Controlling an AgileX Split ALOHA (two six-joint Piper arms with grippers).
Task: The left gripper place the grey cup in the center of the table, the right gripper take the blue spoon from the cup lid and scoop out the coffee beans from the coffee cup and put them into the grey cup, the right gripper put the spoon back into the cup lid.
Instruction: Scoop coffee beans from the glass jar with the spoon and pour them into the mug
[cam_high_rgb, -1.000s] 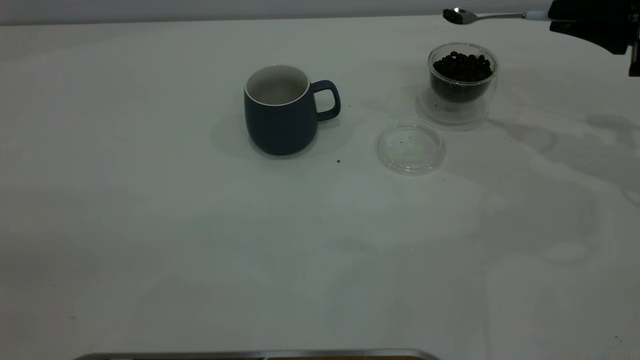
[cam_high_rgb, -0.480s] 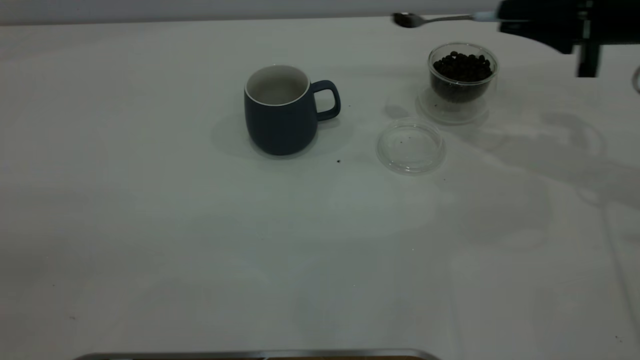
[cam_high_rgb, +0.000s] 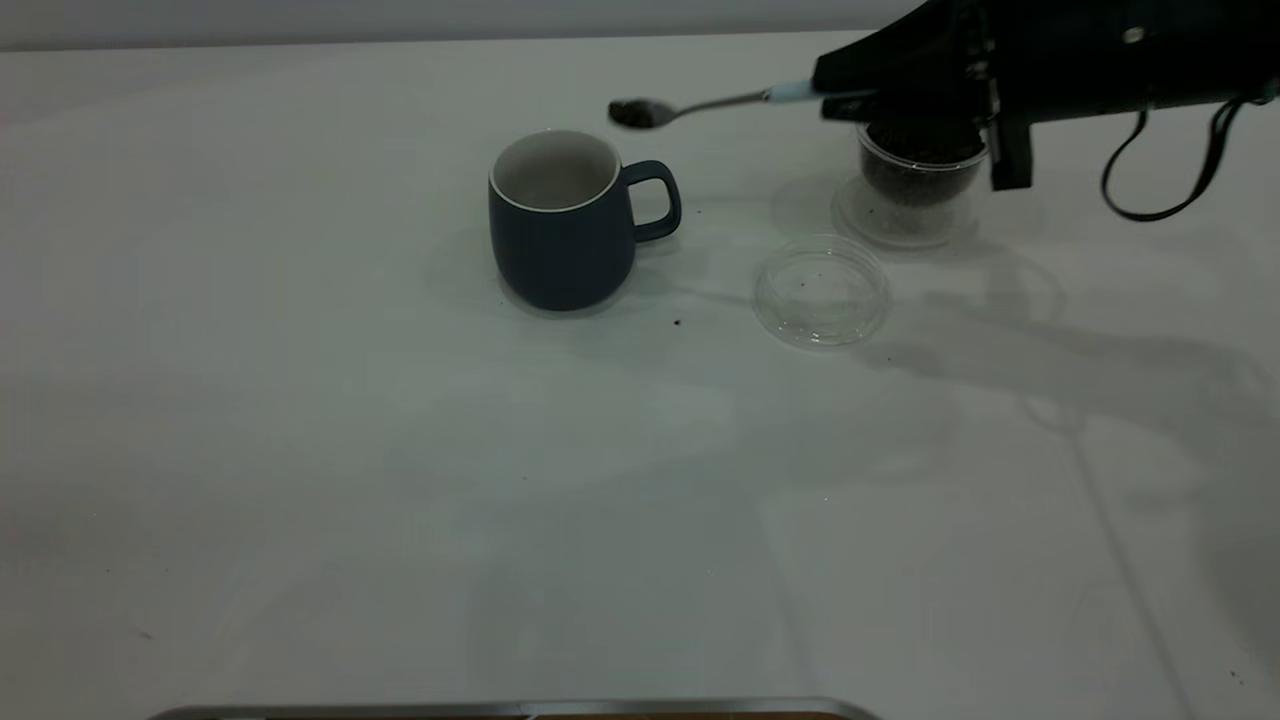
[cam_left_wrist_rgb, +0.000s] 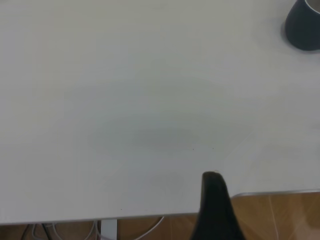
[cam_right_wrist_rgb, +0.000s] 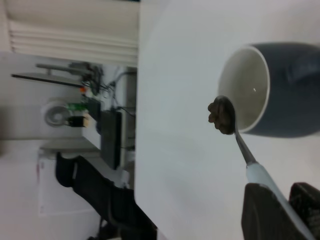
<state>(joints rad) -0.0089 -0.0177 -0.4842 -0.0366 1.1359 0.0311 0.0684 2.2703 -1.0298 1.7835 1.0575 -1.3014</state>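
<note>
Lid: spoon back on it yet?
No. The clear lid lies bare; the right tool holds the spoon, loaded with beans, near the grey mug.

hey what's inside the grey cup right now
Nothing visible: the grey cup shows only its pale inside, though its bottom is hidden. The coffee beans sit on the blue spoon, held beside the rim by the right gripper.

Bean-laden blue spoon (cam_high_rgb: 700, 104) near grey cup (cam_high_rgb: 562, 222)
</note>
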